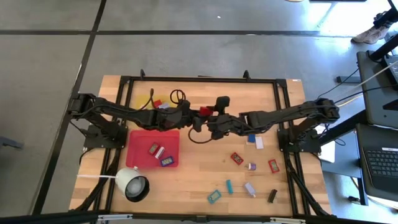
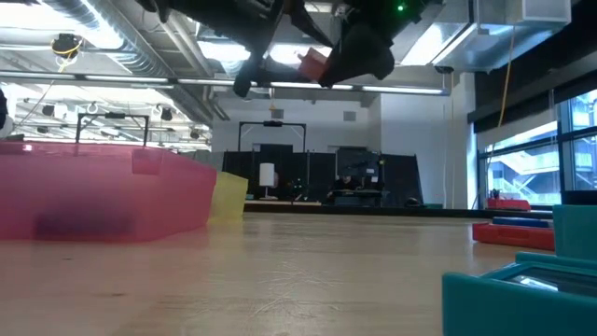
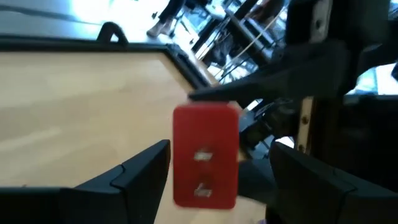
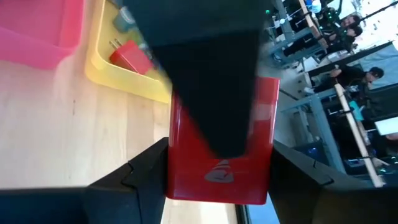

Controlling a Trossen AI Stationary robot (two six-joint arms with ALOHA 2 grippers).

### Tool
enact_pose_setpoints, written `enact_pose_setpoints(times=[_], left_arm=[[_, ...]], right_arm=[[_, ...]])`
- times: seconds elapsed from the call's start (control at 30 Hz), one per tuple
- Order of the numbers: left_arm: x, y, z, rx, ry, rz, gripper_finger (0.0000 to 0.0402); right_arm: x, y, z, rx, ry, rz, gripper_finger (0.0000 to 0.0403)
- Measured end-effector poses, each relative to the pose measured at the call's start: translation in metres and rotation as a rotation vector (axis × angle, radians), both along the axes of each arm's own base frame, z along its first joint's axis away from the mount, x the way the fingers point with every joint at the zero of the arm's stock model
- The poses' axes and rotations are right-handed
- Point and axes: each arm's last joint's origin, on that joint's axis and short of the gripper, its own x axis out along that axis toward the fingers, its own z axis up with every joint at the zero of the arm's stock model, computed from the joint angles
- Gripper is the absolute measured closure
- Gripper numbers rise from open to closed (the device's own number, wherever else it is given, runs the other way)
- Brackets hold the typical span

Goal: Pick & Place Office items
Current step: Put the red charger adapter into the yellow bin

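A flat red block (image 4: 219, 155) hangs upright in the air, other pieces scattered on the table.

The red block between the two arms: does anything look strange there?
Yes. The red block hangs in the air above the table, between the left gripper and the right gripper, which meet at it, as in a hand-over.

Around your counter (image 1: 199, 180) you see grey concrete floor (image 1: 50, 93); beyond it, ceiling lights (image 2: 112, 28), dark racks (image 2: 308, 177), and windows (image 2: 522, 159) at the side.

Pale wood-grain table (image 1: 199, 180), translucent pink plastic tray (image 2: 103, 201), glossy red block (image 3: 205, 155).
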Motion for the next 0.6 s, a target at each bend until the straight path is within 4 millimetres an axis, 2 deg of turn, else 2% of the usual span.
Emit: enact_pose_setpoints(times=[0.27, 0.6], left_arm=[[-0.0004, 0.0004, -0.0009, 0.02, 0.018, 0.01, 0.0161], [-0.0008, 0.0003, -0.002, -0.01, 0.019, 0.004, 0.0269]], right_arm=[[0.006, 0.0011, -0.0057, -0.01, 0.021, 0.016, 0.018], [0.0067, 0.0012, -0.0057, -0.02, 0.023, 0.025, 0.0159]])
